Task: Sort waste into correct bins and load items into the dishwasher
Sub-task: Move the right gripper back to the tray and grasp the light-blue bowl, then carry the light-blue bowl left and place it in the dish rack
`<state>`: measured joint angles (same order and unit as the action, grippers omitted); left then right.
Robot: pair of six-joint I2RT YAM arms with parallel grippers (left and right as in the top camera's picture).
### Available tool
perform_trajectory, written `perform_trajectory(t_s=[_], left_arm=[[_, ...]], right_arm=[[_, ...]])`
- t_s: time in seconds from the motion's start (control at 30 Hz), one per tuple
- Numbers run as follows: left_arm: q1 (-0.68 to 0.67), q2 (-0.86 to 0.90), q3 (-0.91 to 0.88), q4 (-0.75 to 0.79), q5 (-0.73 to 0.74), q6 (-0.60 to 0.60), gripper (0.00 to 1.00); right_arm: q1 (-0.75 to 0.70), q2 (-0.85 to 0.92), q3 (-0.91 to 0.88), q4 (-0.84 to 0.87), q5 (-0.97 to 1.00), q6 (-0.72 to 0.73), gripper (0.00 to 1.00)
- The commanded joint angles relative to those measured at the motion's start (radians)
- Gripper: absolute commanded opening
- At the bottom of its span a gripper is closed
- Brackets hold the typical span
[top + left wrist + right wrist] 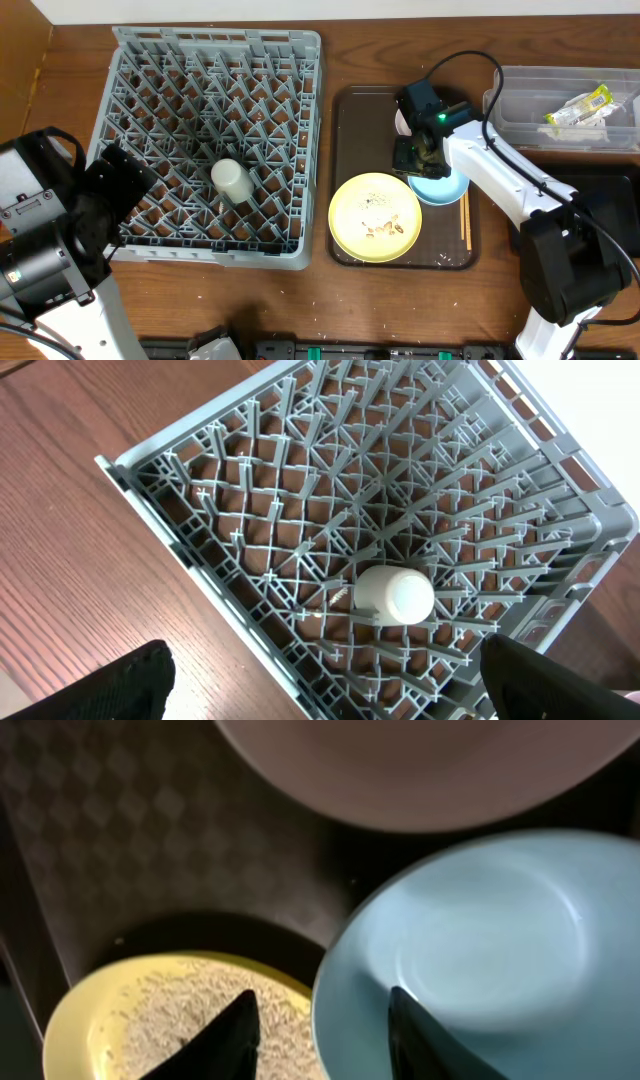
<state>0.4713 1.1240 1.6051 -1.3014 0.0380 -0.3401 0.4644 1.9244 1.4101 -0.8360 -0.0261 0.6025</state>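
Right gripper (pixel 322 1020) astride light blue bowl (pixel 480 940) rim.

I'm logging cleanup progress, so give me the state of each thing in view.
Small pale cup: tilted, inside the grey plastic dish rack.
Round yellow plate: on the dark brown tray, food scraps on it.
Light blue bowl: upright, empty.
Green-yellow snack wrapper: in the clear plastic tub.
Right tool: open, straddling the blue bowl's rim.
Left tool: open, empty.

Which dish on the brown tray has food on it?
The yellow plate: whitish scraps lie on it; the light blue bowl and pink bowl look empty.
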Motion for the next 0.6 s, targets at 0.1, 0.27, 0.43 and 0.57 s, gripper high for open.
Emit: perform_trajectory(t_s=[0.1, 0.27, 0.43, 0.57], left_arm=[[0.004, -0.001, 0.006, 0.0, -0.009, 0.005, 0.99], [0.004, -0.001, 0.006, 0.0, -0.009, 0.005, 0.98], [0.004, -0.001, 0.006, 0.0, -0.009, 0.005, 0.99], [0.004, -0.001, 0.006, 0.0, -0.009, 0.005, 0.99]], right_arm=[[0.025, 0.071, -0.012, 0.011, 0.059, 0.07, 0.36], [0.032, 0.085, -0.011, 0.01, 0.056, 0.08, 0.27], [0.033, 0.066, 0.03, -0.06, 0.044, 0.093, 0.01], [0.026, 0.032, 0.111, -0.156, 0.042, 0.083, 0.01]])
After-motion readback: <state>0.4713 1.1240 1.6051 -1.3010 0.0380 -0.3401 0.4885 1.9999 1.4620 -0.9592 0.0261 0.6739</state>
